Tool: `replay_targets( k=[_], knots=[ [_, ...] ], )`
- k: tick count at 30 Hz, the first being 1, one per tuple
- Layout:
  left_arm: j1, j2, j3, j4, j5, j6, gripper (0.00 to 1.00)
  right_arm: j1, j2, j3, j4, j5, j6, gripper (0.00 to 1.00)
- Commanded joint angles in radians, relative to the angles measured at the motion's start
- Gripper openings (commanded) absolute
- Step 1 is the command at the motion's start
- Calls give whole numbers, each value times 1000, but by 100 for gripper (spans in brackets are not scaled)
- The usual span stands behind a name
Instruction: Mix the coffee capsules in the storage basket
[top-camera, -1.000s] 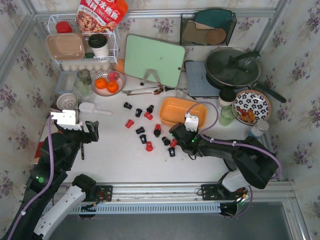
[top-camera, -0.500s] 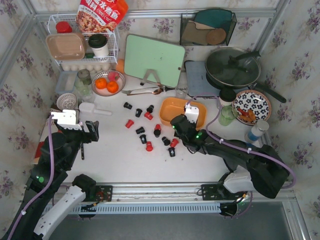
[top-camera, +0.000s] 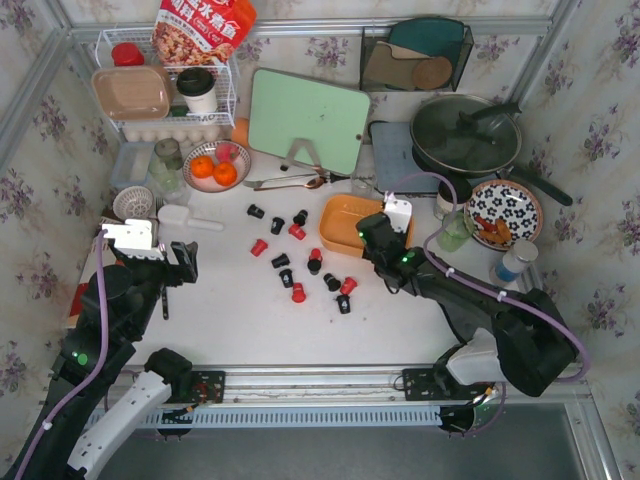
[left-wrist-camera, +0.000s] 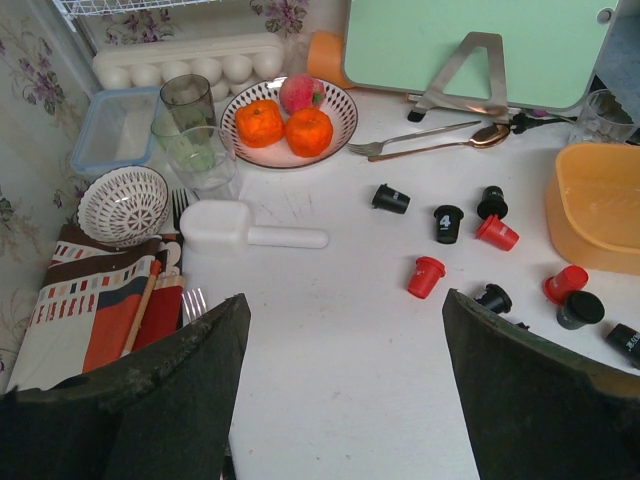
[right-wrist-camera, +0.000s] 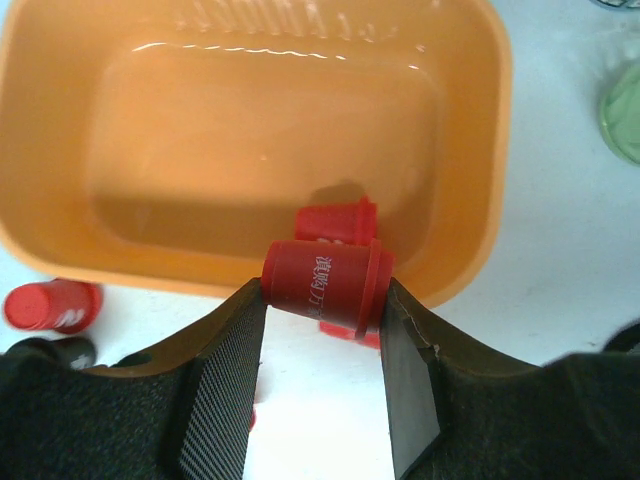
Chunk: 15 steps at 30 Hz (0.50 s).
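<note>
The orange storage basket (top-camera: 338, 222) sits right of the table's middle; in the right wrist view its bare floor (right-wrist-camera: 260, 130) fills the top. My right gripper (top-camera: 373, 233) is at the basket's near rim, shut on a red coffee capsule (right-wrist-camera: 325, 283) held sideways just above the rim. A red shape shows on the basket's near wall behind it; I cannot tell if it is a reflection. Several red and black capsules (top-camera: 290, 262) lie scattered on the table left of the basket, also in the left wrist view (left-wrist-camera: 427, 276). My left gripper (top-camera: 181, 261) is open and empty at the left (left-wrist-camera: 345, 300).
A bowl of oranges (top-camera: 215, 168), a white scoop (top-camera: 188, 218), and a spoon and fork (top-camera: 290, 182) lie at the back left. A green cutting board (top-camera: 308, 122), a pan (top-camera: 466, 135), a patterned plate (top-camera: 503, 213) and a green glass (top-camera: 455, 230) surround the basket.
My right gripper has risen from the scattered capsules and moved back and right to the basket's near rim with the red capsule in it. The left arm has not moved.
</note>
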Motion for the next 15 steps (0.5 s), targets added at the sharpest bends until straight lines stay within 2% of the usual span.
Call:
replay_targets(
  k=[1,7,12,15],
  knots=[
    [0,0,-1,36,-1,4,80,-61,11,-12,47,-75,-41,45],
    [0,3,0,36,-1,4,80,-129,59,-20,52,-184,-51,57],
    [0,7,0,36,2,4,80,-134,46,-25,43,-189,-63,69],
    [0,10,0,37,5,3,80,-133,27,-5,7,-176,-79,71]
  ],
)
